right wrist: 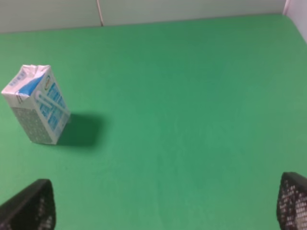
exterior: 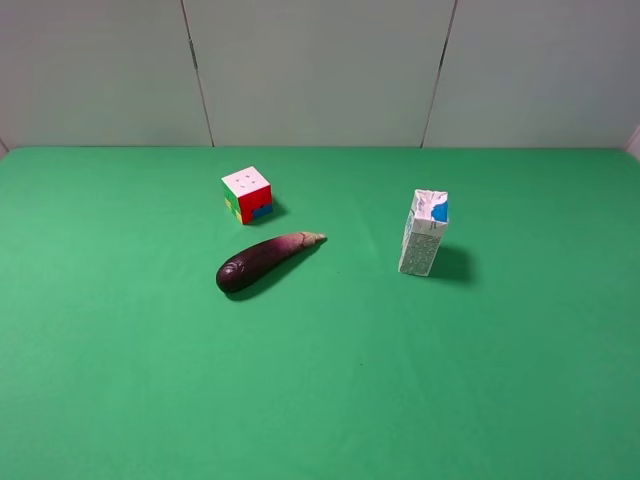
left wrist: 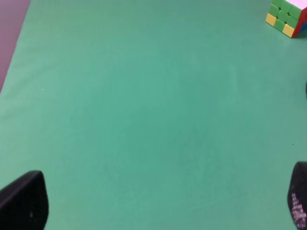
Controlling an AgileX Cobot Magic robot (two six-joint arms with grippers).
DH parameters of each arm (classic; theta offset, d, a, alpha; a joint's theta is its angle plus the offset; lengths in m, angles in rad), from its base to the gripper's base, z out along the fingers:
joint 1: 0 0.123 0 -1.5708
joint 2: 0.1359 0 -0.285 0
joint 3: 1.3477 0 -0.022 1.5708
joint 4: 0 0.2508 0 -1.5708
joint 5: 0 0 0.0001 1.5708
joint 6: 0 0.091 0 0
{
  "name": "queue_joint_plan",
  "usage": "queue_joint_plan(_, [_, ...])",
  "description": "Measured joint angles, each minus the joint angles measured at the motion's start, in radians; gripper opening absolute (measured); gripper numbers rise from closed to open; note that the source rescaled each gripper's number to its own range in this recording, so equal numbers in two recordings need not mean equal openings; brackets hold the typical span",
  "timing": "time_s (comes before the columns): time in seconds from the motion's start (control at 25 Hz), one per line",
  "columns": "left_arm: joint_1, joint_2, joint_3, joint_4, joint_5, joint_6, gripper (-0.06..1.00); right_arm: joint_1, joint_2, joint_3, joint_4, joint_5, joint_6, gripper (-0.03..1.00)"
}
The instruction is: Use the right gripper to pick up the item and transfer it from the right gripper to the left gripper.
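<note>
The item, a small white drink carton [exterior: 424, 233] with blue markings and speckled sides, stands upright on the green table, right of centre. It also shows in the right wrist view [right wrist: 37, 105], well ahead of the right gripper [right wrist: 165, 207]. That gripper is open and empty; only its two black fingertips [right wrist: 29, 209] show. The left gripper [left wrist: 158, 203] is open and empty over bare green cloth, with only its fingertips [left wrist: 24, 201] showing. Neither gripper nor arm shows in the exterior high view.
A colourful puzzle cube [exterior: 247, 194] sits left of centre, also in the left wrist view [left wrist: 288, 15]. A dark purple eggplant [exterior: 263, 260] lies in front of it. The green table [exterior: 320, 400] ends at a pale back wall [exterior: 320, 70].
</note>
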Motion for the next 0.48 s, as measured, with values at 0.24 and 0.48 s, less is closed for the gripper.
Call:
queue_joint_plan(0.24, [0.000, 0.000, 0.000, 0.000, 0.000, 0.000, 1.00, 0.000, 0.000, 0.000, 0.000, 0.001, 0.000, 1.00])
queue_joint_plan(0.48, [0.000, 0.000, 0.000, 0.000, 0.000, 0.000, 1.00, 0.000, 0.000, 0.000, 0.000, 0.001, 0.000, 1.00])
